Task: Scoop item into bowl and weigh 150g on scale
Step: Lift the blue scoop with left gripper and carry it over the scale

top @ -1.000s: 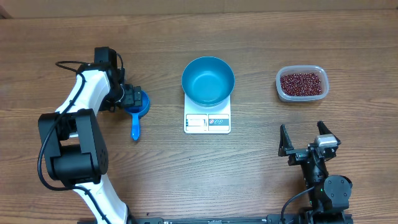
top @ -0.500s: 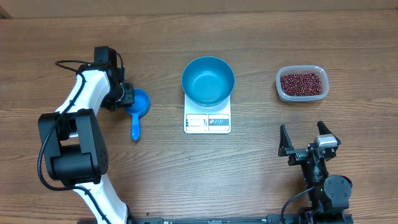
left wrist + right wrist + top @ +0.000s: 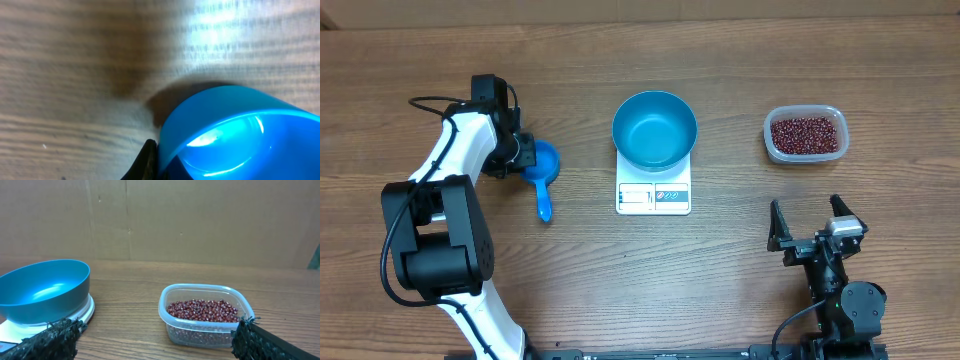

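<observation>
Two arms, one tool in play: the left end effector (image 3: 527, 157) is pressed together on the cup rim of the small blue scoop (image 3: 546, 168), on the cup's left side rather than on the handle. The scoop's long axis runs from the cup back toward the robot's edge of the surface (image 3: 620, 290), with the handle lying free. The beans (image 3: 805, 133) sit heaped in a clear container (image 3: 772, 148) far to the right, well apart from this grip. The blue bowl (image 3: 655, 130), on the white scale (image 3: 653, 197), stands between them. So the load lies straight across to the right, past the bowl. The right end effector (image 3: 811, 222) is the nearer one — fingers spread wide, holding nothing, near the container on the robot's side. The left arm is reached forward, its wrist turned right toward the scoop and apparently low over the wood — the cup fills the lower right of the wrist view.
</observation>
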